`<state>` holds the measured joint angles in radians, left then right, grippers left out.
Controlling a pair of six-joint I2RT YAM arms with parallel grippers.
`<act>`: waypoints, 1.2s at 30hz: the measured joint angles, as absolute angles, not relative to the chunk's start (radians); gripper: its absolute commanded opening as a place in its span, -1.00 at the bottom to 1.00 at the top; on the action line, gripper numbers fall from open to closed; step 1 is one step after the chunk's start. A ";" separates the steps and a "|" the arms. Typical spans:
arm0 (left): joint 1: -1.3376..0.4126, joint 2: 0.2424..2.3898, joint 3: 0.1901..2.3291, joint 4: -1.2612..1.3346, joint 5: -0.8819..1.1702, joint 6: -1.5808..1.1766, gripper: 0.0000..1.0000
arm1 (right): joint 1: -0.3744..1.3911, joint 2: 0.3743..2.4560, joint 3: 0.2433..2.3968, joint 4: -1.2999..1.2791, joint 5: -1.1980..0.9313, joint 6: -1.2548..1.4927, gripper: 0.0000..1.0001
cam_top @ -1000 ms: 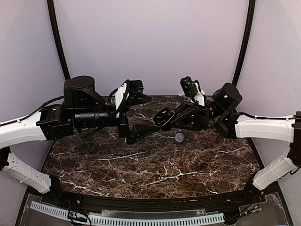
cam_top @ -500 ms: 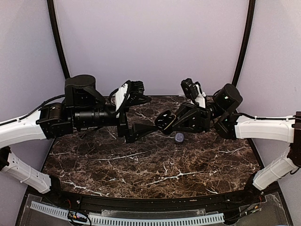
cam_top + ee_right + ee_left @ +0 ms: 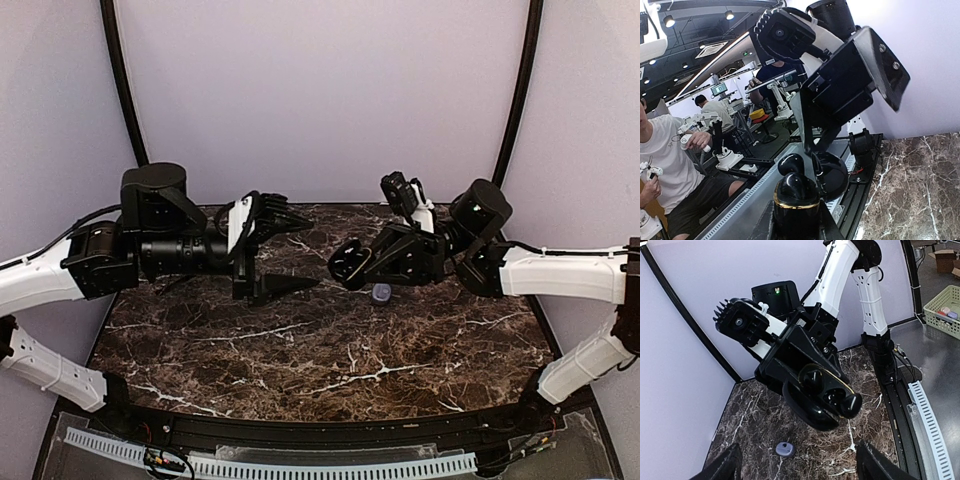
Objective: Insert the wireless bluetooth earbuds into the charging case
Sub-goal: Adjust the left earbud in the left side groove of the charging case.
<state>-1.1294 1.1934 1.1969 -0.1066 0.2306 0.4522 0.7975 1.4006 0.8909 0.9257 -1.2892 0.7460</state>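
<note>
Your right gripper had its fingers closed on the charging case. It held the black case in the air above the back of the marble worktop, near the middle. The case was open, its lid swung back, and its open side faced your left arm. In the left wrist view, dark rounded shapes sat in the case behind a thin gold rim. I could not tell whether they were seated earbuds. In the right wrist view the case filled the lower middle of the picture, clamped from both sides.

Your left gripper pointed at the case from the left, roughly level with it and apart from it. Its fingers stood wide apart, showing only at the bottom corners of the left wrist view, and they held nothing.

One pale purple object lay on the worktop. In the overhead view it sat just below and slightly right of the held case, touching neither gripper. From the left wrist camera it lay on the marble beneath the case.
</note>
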 measured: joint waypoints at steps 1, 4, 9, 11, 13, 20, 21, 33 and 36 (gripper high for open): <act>-1.129 1.168 1.179 -0.107 0.231 0.479 0.51 | 0.797 1.398 0.885 0.925 -1.288 0.748 -1.00; -1.129 1.092 1.146 -0.125 0.234 0.554 0.34 | 0.792 1.394 0.864 0.937 -1.287 0.773 -1.00; -1.150 1.041 1.147 -0.183 0.258 0.680 -0.02 | 0.784 1.384 0.824 0.949 -1.286 0.811 -1.00; -1.179 1.066 1.170 -0.239 0.264 0.735 -0.12 | 0.784 1.378 0.807 0.943 -1.284 0.817 -1.00; -1.207 1.097 1.198 -0.280 0.263 0.756 -0.18 | 0.784 1.370 0.794 0.933 -1.282 0.818 -1.00; -1.256 1.236 1.319 -0.385 0.237 0.813 -0.27 | 0.785 1.355 0.773 0.877 -1.275 0.802 -1.00; -1.258 1.243 1.323 -0.393 0.234 0.817 -0.27 | 0.785 1.354 0.773 0.864 -1.274 0.796 -1.00; -1.266 1.285 1.354 -0.434 0.180 0.868 -0.45 | 0.805 1.353 0.774 0.737 -1.259 0.728 -1.00; -1.273 1.290 1.354 -0.445 0.170 0.884 -0.47 | 0.806 1.354 0.780 0.709 -1.259 0.714 -1.00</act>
